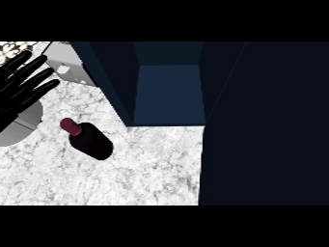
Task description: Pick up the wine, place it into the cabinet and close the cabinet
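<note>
Counter [145, 169]: white marbled top, filling the near ground.

Wine bottle [90, 139]: dark body, red cap, standing upright on the counter, cap to the upper left in the view; just left of the cabinet, touched by no hand.

Left hand [16, 84]: black, at the view's left edge, fingers straight and spread, pointing up-right; held nothing, apart from the bottle.

Right hand: not seen.

Cabinet [168, 91]: dark blue, open, its inner floor bare; its door [274, 125] stood as a broad dark panel along the right.

Farthest, upper left: a grey object, too unclear to name.
</note>
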`<state>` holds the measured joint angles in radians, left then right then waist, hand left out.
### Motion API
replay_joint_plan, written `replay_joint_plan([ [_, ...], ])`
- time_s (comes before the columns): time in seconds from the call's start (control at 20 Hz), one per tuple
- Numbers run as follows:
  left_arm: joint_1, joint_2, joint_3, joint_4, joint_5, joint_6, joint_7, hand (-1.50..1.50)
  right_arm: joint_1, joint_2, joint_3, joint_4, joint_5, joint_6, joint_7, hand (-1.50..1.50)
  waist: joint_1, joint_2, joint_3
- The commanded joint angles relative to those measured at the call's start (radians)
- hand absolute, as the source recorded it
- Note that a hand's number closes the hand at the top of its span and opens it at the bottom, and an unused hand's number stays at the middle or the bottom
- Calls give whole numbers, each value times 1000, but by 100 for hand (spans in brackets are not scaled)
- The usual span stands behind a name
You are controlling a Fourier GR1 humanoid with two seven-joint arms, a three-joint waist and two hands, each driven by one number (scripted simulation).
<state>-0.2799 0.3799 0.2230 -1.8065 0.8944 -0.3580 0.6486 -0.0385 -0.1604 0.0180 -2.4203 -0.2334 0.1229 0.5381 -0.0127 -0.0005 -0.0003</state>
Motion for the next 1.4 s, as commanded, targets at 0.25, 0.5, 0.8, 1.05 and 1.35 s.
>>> replay_joint_plan([
  [0.25, 49, -48, -40, 95, -84, -91, -56, -150, 62, -4, -14, -170, -91, 2, 72, -150, 5, -2, 0],
  [0.5, 16, -11, -19, 250, -98, -202, -87, -150, 23, 1, -25, -179, -110, -12, 96, -150, -1, -1, 0],
  [0.8, 43, -80, -20, 324, -253, -238, -248, -150, 32, 11, -43, -130, -101, 15, 54, -150, 4, -1, 0],
  [1.05, 28, -72, 5, 494, -353, -318, -386, -150, -30, -11, -47, -202, -106, -19, 158, -150, -6, 0, -1],
  [1.35, 31, -74, -1, 605, -461, -379, -521, -150, -3, 35, 6, -163, -49, -17, 109, -150, -1, 1, -1],
])
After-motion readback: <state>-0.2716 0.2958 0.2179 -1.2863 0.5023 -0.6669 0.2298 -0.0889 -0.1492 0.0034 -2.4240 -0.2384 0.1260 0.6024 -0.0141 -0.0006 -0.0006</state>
